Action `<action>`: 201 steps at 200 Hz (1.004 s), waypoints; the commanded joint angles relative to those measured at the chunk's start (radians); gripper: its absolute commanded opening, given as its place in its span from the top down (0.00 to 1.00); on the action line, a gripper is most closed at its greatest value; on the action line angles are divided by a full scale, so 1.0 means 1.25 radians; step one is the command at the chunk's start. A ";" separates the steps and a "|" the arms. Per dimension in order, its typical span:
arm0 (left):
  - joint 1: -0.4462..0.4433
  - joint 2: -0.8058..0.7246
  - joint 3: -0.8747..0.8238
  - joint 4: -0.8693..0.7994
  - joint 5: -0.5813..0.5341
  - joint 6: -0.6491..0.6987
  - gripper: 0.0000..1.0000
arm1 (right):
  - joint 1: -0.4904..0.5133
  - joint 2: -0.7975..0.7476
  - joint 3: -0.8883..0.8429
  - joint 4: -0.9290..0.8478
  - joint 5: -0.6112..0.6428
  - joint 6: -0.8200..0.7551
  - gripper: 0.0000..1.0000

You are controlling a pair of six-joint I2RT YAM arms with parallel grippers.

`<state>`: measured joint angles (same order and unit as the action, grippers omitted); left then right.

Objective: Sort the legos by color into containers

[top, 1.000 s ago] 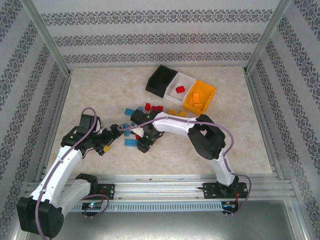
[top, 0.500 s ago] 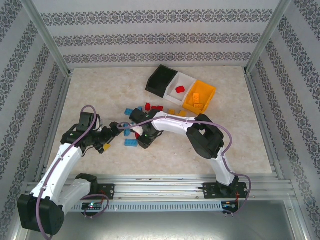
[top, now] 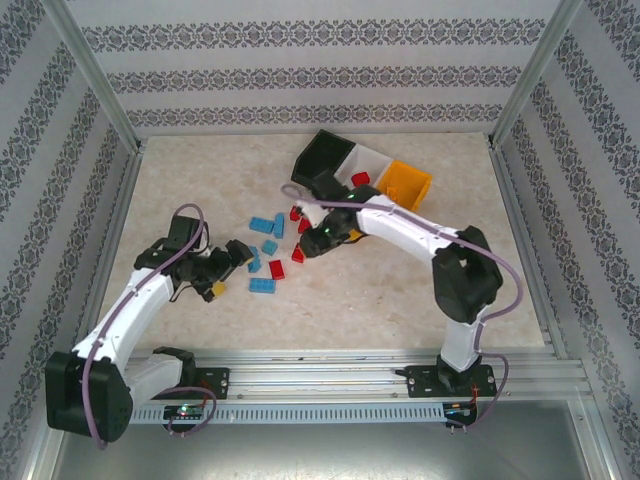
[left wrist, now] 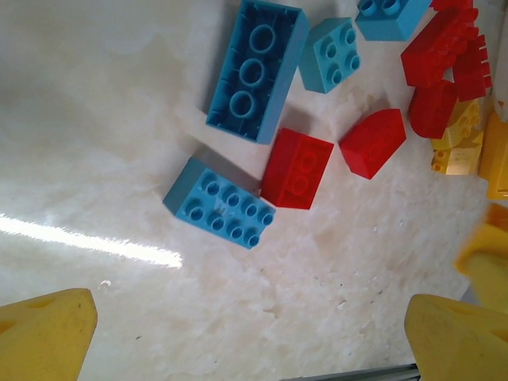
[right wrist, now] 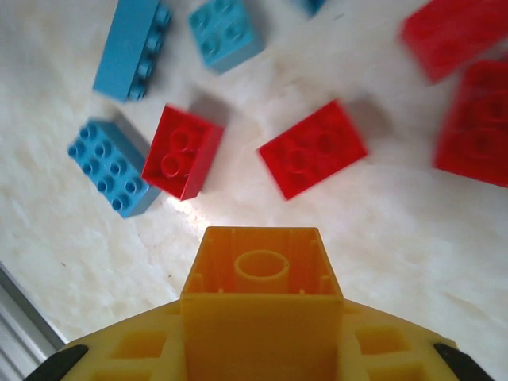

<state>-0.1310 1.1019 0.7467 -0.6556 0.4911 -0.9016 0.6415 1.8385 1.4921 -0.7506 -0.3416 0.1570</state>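
Now the right fingers (top: 323,240) are closed on an orange-yellow lego (right wrist: 262,278). It sits between them, and its hollow underside faces the wrist camera. On the counter (top: 200,180) ahead of these fingers lie a red lego (right wrist: 182,151) and a light blue lego (right wrist: 113,167), one just beside the other. More red and light blue pieces are scattered past them. The left fingers (top: 240,250) stand wide apart with only bare counter between them, and the loose pile lies ahead of their tips. Beyond the right fingers, the black container (top: 322,158), the white container (top: 375,160) and the orange container (top: 410,182) stand in a row, side by side.
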 commanded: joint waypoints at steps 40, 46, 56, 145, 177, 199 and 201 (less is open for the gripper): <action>-0.078 0.160 0.138 0.006 0.022 0.082 0.00 | -0.267 -0.054 0.025 -0.020 -0.023 0.218 0.74; -0.083 0.168 0.146 0.002 0.022 0.087 0.00 | -0.292 -0.045 0.038 -0.031 -0.010 0.235 0.73; -0.088 0.176 0.156 0.002 0.026 0.092 0.00 | -0.327 -0.026 0.053 -0.046 0.008 0.262 0.73; -0.092 0.159 0.186 -0.132 -0.008 0.182 0.00 | -0.440 0.150 0.219 -0.110 0.093 0.285 0.72; -0.098 0.152 0.164 -0.156 -0.025 0.190 0.00 | -0.444 0.203 0.275 -0.133 0.103 0.271 0.69; -0.119 0.162 0.160 -0.185 -0.058 0.203 0.00 | -0.450 0.225 0.291 -0.140 0.102 0.267 0.67; -0.121 0.163 0.159 -0.185 -0.059 0.203 0.00 | -0.451 0.226 0.291 -0.140 0.101 0.266 0.66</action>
<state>-0.2501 1.3087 0.9630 -0.7994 0.4690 -0.6895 0.0933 2.0926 1.8130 -0.8791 -0.2356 0.4992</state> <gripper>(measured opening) 0.998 0.328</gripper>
